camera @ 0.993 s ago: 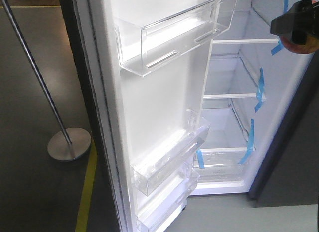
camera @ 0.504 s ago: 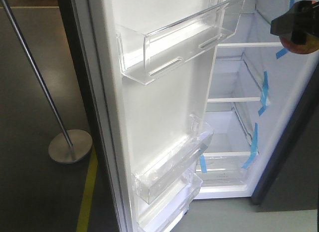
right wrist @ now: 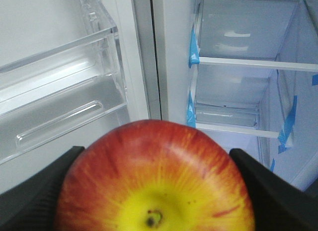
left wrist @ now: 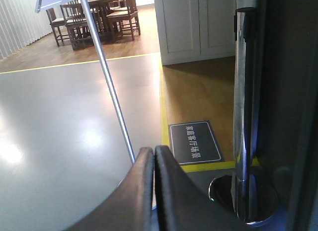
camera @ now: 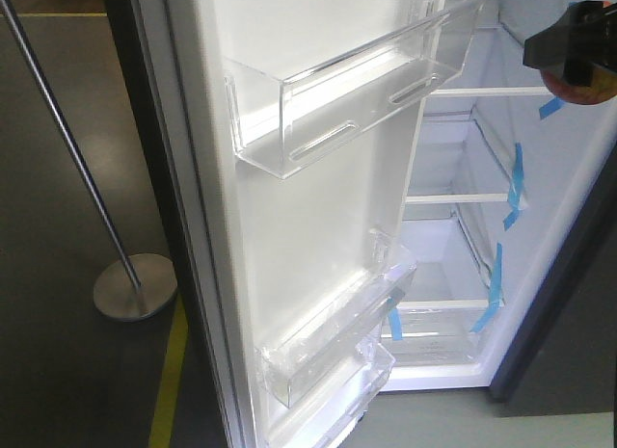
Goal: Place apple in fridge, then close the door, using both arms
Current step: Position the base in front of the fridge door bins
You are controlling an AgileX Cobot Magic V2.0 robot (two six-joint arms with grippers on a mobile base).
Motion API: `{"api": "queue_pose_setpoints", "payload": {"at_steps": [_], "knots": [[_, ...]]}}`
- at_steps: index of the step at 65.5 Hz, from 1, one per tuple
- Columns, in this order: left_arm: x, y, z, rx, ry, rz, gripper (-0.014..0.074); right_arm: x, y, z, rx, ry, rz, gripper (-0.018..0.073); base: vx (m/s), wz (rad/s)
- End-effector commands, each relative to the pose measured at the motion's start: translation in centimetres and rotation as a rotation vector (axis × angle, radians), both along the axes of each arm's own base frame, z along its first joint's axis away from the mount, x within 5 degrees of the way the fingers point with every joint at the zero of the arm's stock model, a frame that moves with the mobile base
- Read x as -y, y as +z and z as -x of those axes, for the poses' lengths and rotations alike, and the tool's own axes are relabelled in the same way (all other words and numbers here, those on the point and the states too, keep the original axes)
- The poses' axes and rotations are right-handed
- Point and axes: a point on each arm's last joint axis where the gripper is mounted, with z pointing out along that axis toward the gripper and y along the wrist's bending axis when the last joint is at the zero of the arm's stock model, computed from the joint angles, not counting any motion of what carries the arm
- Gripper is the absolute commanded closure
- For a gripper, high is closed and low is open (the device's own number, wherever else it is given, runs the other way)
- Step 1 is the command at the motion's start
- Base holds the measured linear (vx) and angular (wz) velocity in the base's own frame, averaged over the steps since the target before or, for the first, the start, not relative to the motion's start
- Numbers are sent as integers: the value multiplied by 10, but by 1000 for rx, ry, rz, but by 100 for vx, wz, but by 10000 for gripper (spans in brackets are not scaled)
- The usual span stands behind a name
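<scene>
The right gripper [right wrist: 156,193] clamped the apple [right wrist: 154,166]. The fridge [right wrist: 238,22] lay open ahead, slightly right. The left gripper [left wrist: 154,186] sat closed, empty.

A slanted metal pole [camera: 67,140] rises from a round base [camera: 135,286] beside a yellow floor line [camera: 172,371], while the left wrist view shows a dark floor sign [left wrist: 195,142], a white cabinet [left wrist: 194,22] and, in the far background, what appear to be wooden chairs [left wrist: 74,27].
</scene>
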Motion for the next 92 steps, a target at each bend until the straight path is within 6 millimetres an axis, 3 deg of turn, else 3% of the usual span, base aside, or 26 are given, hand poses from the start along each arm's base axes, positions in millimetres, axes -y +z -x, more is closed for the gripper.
{"api": "queue_pose_setpoints", "payload": {"at_steps": [1, 92], "knots": [[2, 2, 0, 75, -21, 4, 604, 3, 24, 8, 134, -24, -12, 419, 2, 0], [2, 2, 0, 75, -21, 4, 604, 3, 24, 8, 134, -24, -12, 419, 0, 0]]}}
